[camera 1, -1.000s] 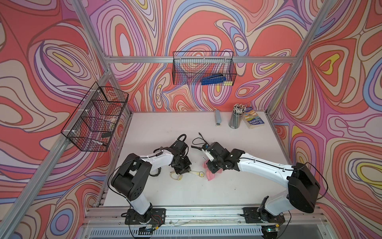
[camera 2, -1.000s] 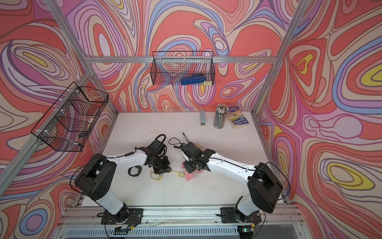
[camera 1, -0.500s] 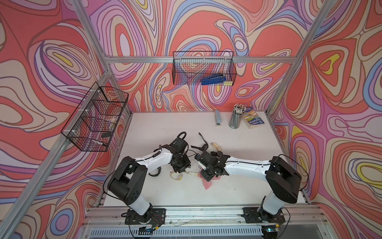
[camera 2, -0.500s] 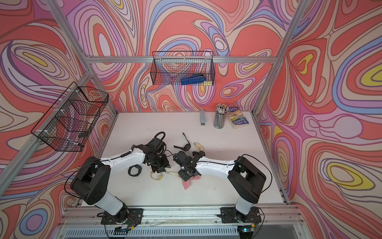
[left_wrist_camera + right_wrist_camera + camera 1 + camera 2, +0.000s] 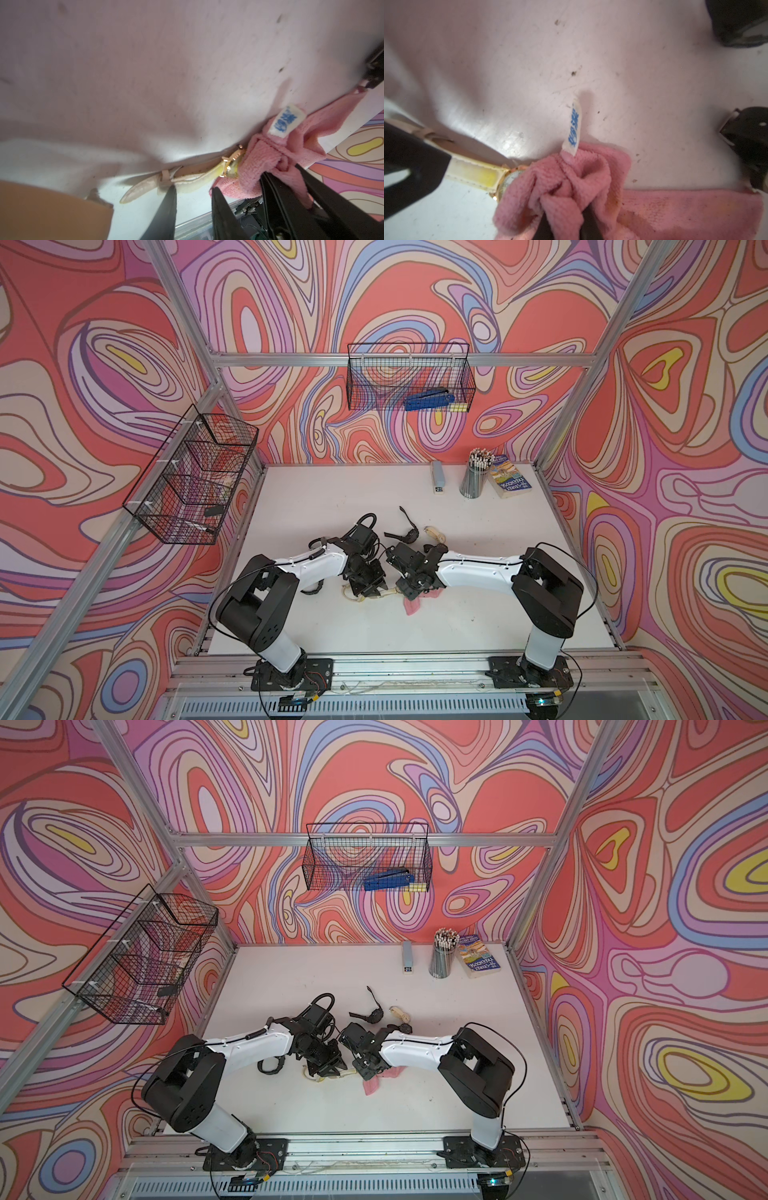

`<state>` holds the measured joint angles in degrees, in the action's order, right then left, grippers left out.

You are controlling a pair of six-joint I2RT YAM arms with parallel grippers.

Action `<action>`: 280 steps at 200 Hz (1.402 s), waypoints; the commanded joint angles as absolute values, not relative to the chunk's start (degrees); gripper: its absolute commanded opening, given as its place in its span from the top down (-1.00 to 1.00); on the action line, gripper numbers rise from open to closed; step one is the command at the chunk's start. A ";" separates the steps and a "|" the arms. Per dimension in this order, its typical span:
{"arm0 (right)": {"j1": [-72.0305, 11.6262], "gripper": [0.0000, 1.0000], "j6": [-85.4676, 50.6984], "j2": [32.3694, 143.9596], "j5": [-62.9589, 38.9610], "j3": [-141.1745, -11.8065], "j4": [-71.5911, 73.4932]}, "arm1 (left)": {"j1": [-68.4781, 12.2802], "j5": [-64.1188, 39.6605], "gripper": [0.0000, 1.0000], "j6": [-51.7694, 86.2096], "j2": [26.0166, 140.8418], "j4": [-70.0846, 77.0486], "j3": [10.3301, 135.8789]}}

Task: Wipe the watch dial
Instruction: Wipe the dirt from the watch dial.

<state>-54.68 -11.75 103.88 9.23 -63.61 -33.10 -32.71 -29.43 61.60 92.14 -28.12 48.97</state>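
Right wrist: one pink cloth on one watch; two right fingers pinching

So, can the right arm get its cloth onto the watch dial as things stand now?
Probably yes. The right gripper holds the pink cloth right against the watch dial. The left gripper sits only on the strap, off to the side.
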 commanded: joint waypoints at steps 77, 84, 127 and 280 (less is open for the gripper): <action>-54.68 1.00 -12.17 94.61 12.12 -62.31 -36.66 | -35.51 -29.45 0.51 64.03 93.81 -24.35 45.92; -54.86 1.00 -11.73 94.08 10.73 -62.32 -35.79 | -35.51 -29.17 0.52 64.16 93.62 -24.20 45.63; -57.33 1.00 -10.46 100.57 5.31 -64.76 -34.65 | -35.77 -29.00 0.56 64.36 94.00 -23.88 45.37; -50.31 1.00 -14.03 100.39 12.07 -59.60 -40.69 | -37.00 -28.49 0.64 64.90 95.41 -23.75 45.13</action>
